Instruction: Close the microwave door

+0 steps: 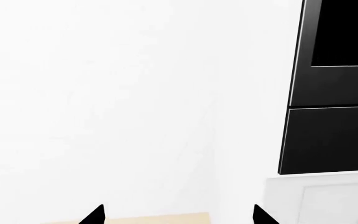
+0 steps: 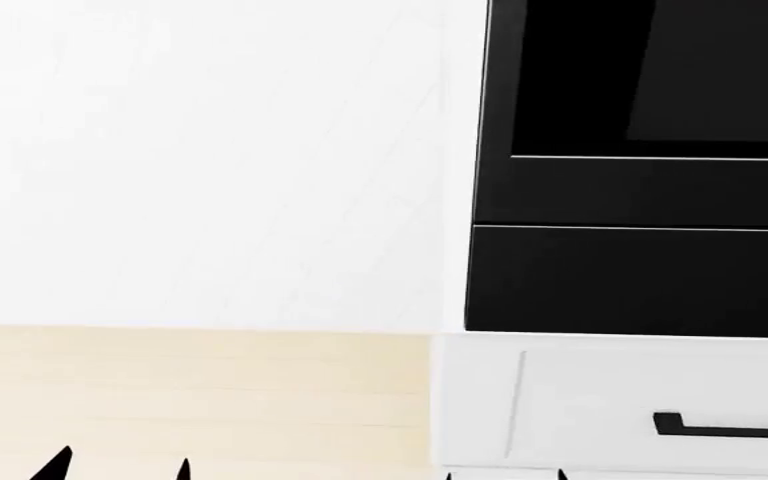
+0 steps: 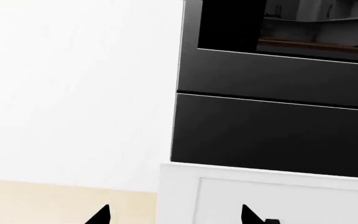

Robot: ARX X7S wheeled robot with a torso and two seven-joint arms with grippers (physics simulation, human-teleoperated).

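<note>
The microwave and its door are on the right in all three views. My left gripper [image 1: 179,217] is open, its two black fingertips set wide apart with nothing between them, facing a white wall. My right gripper [image 3: 175,215] is open too and holds nothing; it faces the edge of a white cabinet front. In the head view only the tips of the left gripper [image 2: 120,470] and the right gripper [image 2: 504,477] poke up at the lower edge.
A black built-in appliance [image 2: 638,200] with a glass window and a lower panel fills the right side, its front shut. Below it is a white drawer [image 2: 584,400] with a black handle [image 2: 731,427]. A white wall [image 2: 197,150] and a pale wooden surface [image 2: 184,390] lie to the left.
</note>
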